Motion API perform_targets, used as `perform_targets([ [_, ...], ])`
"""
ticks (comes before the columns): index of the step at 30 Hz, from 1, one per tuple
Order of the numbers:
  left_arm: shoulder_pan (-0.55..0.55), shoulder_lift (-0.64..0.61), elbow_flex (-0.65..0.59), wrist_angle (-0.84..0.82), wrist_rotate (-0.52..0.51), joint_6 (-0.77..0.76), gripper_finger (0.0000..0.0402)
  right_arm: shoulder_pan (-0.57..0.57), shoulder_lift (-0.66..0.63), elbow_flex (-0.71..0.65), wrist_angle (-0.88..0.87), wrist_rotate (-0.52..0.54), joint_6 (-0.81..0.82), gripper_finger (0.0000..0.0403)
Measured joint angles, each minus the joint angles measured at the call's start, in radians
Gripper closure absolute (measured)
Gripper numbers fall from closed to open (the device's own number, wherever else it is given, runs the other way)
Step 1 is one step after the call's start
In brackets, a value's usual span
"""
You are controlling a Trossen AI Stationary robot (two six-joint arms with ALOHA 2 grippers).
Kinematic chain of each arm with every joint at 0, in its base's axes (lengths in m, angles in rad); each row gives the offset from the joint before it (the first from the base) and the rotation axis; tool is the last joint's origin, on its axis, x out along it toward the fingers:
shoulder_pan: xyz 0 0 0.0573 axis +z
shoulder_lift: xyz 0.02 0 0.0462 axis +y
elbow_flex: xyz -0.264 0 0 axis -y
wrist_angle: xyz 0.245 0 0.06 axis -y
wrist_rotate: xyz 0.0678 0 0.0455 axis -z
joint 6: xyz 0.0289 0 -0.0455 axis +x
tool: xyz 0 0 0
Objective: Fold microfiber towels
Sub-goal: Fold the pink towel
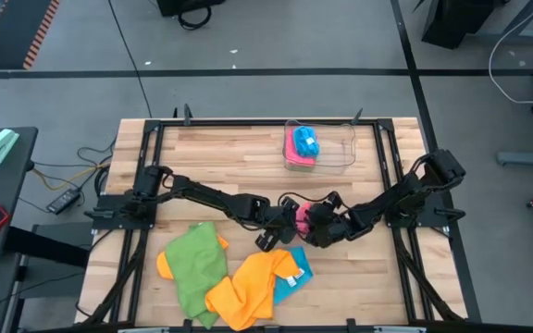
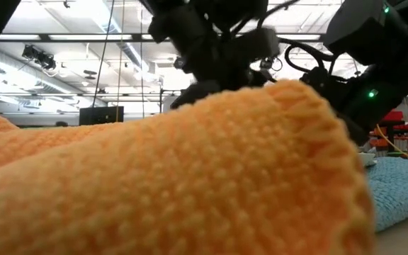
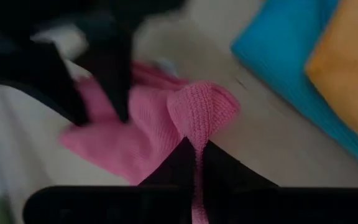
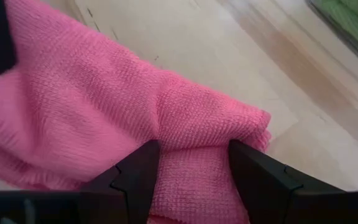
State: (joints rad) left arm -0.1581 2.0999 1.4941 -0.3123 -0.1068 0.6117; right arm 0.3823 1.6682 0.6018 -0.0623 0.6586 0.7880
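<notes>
Both arms meet over the middle of the wooden slatted desk (image 1: 239, 153), working on one soft pink microfiber towel (image 1: 301, 216) that lies bunched between them.

Left tool (image 3: 197, 163): fingers pressed together, pinching a thin raised fold of the pink towel (image 3: 194, 112); the cloth rises as a rounded peak just above the fingertips. In the overhead view this tool (image 1: 280, 222) sits just left of the towel.

Right tool (image 4: 194, 171): fingers standing apart with a thick bundle of the pink towel (image 4: 197, 118) filling the gap between them, both fingers touching the cloth. From above, this tool (image 1: 317, 227) sits at the right edge of the towel, close to the left tool.

Other cloths, near side of the desk:
- green microfiber towel (image 1: 195, 264), crumpled, left of centre
- orange microfiber towel (image 1: 248, 287), crumpled, partly over the green one; it fills most of the table-level view (image 2: 154, 177)
- sky blue microfiber towel (image 1: 294, 277), partly under the orange one

Far side, right of centre: a clear plastic tray (image 1: 336, 148) holding folded pink and blue cloths (image 1: 302, 146)
</notes>
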Motion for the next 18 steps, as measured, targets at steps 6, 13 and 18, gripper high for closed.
perform_targets([
  [6,-0.001,0.0,0.019,0.067,-0.091,0.037,0.038,0.008,0.01,0.0,-0.002,0.005,0.062,0.0194],
  [13,0.0,0.011,0.019,0.164,-0.145,0.046,0.0373,0.054,-0.066,-0.006,-0.024,-0.005,0.062,0.0194],
  [18,0.007,0.027,0.019,0.237,-0.154,0.011,0.0373,0.061,-0.053,-0.005,-0.019,-0.018,0.08,0.0194],
])
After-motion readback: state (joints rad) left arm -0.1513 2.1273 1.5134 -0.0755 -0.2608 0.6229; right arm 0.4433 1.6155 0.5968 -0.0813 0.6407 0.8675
